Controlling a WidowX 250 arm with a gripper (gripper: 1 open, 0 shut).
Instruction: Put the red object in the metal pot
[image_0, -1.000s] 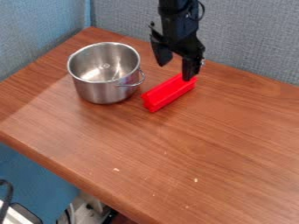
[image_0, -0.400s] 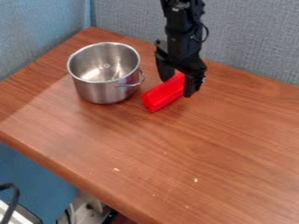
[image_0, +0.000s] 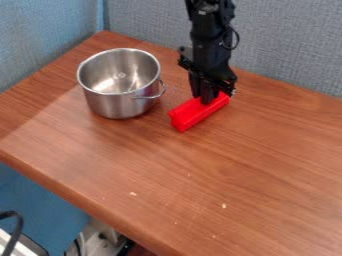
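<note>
Metal pot (image_0: 119, 82): upright, taken as the landmark; nothing is seen inside from this angle. Its rim could be clipped by a block carried too low, and the pot tipped or pushed.
Pot handle (image_0: 158, 90): on the side facing the block; it could be snagged if the block is swung across low.
Red block (image_0: 199, 111): lying on the tabletop (image_0: 187, 190), to the right of the pot, just beside it, outside. With its near end unsupported, a droop or twist could be caused on lifting.
Jaws: at the block's end farther from the camera; whether they are clamped or merely around it cannot be told. If only an edge is pinched, a slip is judged likely.
</note>
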